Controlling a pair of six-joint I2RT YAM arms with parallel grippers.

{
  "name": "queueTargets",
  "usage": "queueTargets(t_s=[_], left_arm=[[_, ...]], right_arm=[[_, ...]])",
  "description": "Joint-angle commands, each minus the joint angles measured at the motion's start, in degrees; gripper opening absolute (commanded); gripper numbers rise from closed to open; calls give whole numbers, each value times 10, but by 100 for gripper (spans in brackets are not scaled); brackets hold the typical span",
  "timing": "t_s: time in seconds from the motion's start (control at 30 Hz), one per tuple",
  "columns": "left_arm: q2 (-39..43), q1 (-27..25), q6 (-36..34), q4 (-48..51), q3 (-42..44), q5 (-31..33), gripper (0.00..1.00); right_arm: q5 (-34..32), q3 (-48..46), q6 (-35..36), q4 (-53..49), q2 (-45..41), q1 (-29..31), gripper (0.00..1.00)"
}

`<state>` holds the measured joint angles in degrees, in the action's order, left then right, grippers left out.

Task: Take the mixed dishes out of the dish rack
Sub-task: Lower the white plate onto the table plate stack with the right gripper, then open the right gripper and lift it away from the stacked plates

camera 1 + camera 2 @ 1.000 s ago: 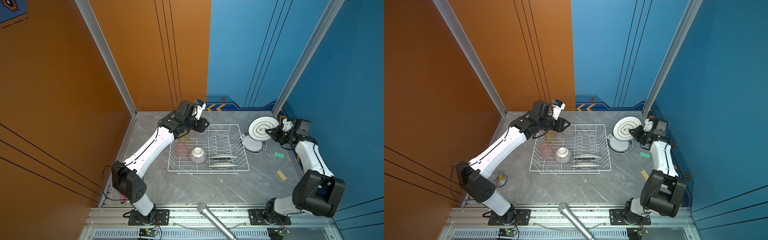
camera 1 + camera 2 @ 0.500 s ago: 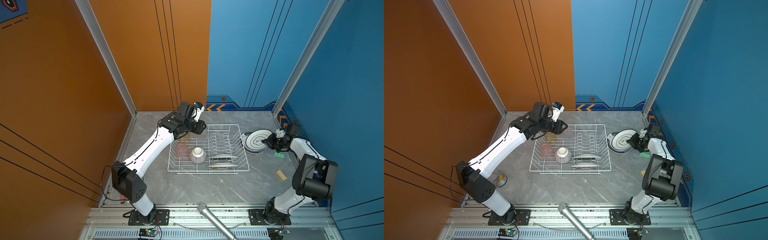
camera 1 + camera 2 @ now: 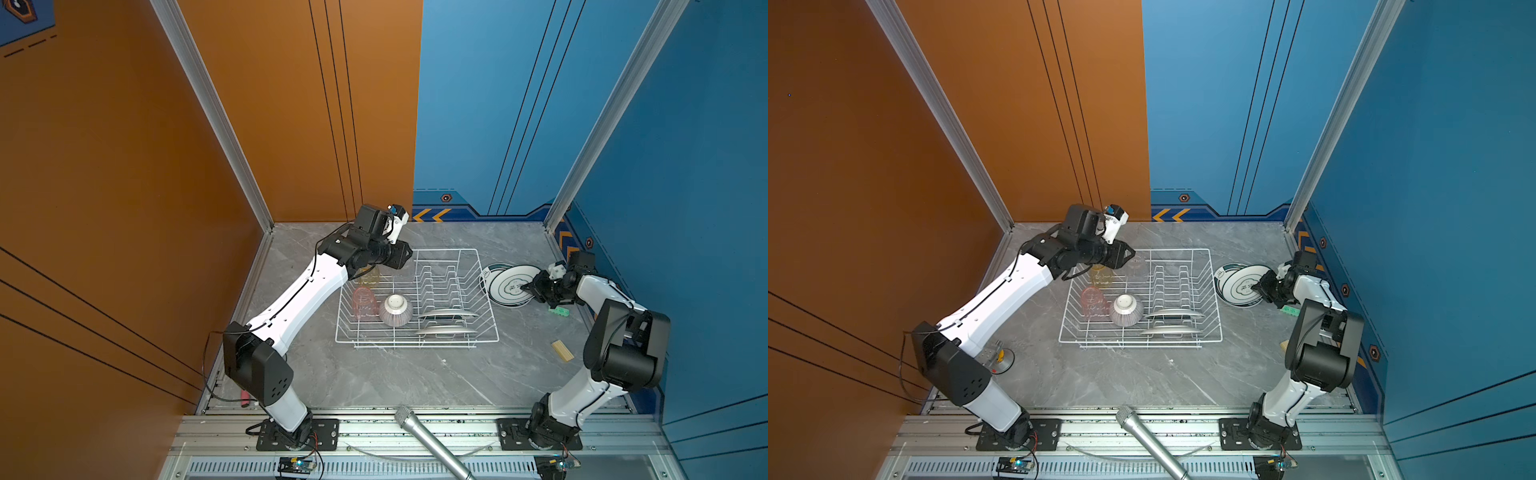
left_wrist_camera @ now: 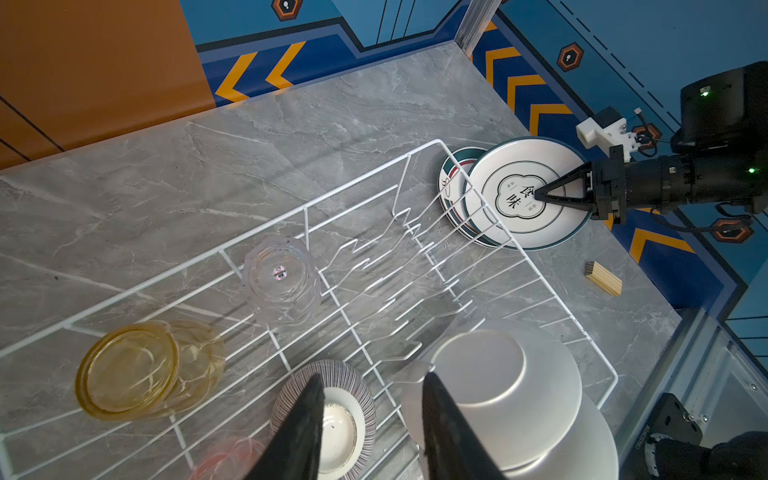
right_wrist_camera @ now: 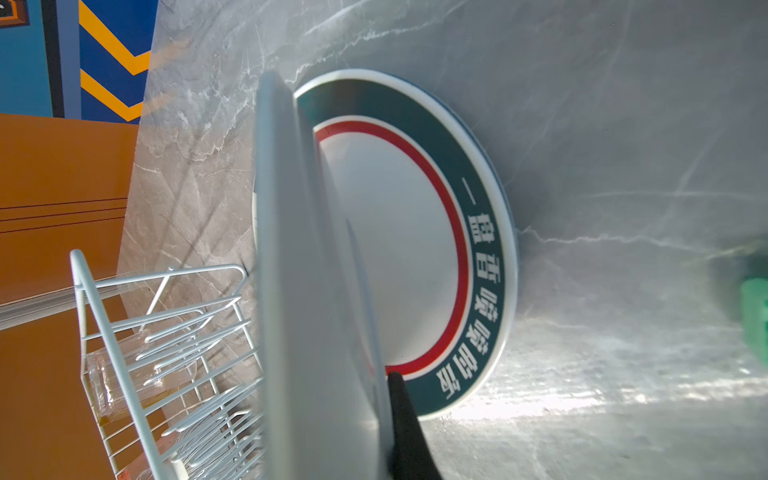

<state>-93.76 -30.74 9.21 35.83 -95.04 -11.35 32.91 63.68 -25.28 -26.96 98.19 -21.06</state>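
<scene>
MID-UNLOAD: The right gripper (image 3: 524, 286) has its jaws clamped on the rim of a black-character plate (image 3: 509, 286) at 3 o'clock of the dish rack (image 3: 415, 342), which sits mid-table on the grey marbled tabletop (image 3: 374, 382) in a top view. The plate is tilted over a green-banded plate (image 3: 486, 275) that lies flat on the table just outside the rack; whether the 2 touch cannot be told. The left gripper (image 4: 372, 376) hangs above the rack's 11 o'clock corner, jaws apart with nothing between them. Inside the rack, an amber tumbler (image 3: 369, 276) sits at 10 o'clock with a clear tumbler (image 4: 282, 278) just beside it. A pink tumbler (image 3: 365, 302) sits at 9 o'clock, and a striped bowl (image 3: 395, 311) rests upside down next to it. 2 plates (image 3: 446, 314) lean among the slot wires at 5 o'clock. A green block (image 3: 559, 311) and a wooden block (image 3: 562, 350) lie on the table at 4 o'clock of the rack, well apart from it.
</scene>
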Motion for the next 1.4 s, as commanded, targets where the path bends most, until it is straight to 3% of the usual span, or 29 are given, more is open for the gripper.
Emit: queueTargets(t_s=[0.0,0.3,0.5,1.37], left_arm=[[9,6,-10,13,3,0,40],[9,7,-10,14,5,-2,40],[10,8,-11,18,7,-2,40],[19,9,-15,21,20,1,40]], right_arm=[[8,-4,8,13,4,1,0],[5,-4,9,8,10,-3,17],[-3,-5,21,-8,9,-9,33],[-41,8,59,-51,58,-9,41]])
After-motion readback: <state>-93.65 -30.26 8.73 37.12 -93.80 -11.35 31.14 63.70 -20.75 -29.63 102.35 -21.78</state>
